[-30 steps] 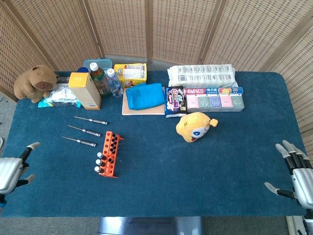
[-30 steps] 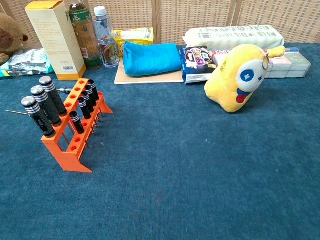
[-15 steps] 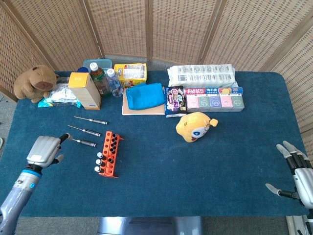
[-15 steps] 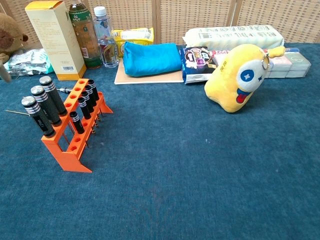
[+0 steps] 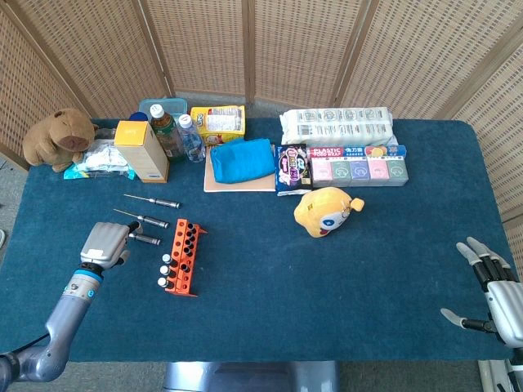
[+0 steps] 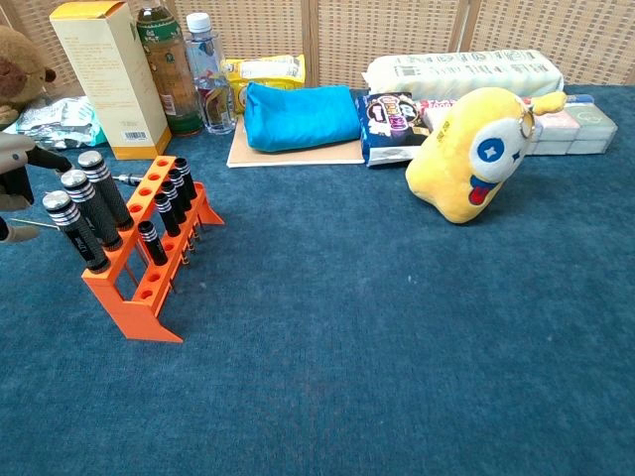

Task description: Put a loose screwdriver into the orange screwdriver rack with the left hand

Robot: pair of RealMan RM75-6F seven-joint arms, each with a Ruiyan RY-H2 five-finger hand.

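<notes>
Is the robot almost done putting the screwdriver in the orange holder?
Not yet. The robot's left hand is over the nearest loose black-handled screwdriver, beside the orange plastic rack; whether it grips it is unclear. Lifting it and slotting it in remain.

Left hand (image 5: 103, 242) silver-grey shell, blue wrist ring, grey forearm; right hand (image 5: 493, 294) silver, black-jointed fingers.

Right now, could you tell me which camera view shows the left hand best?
The head view: the left hand shows whole from above, over the nearest loose screwdriver beside the rack. The chest view catches only a sliver of the hand at its left edge.
</notes>
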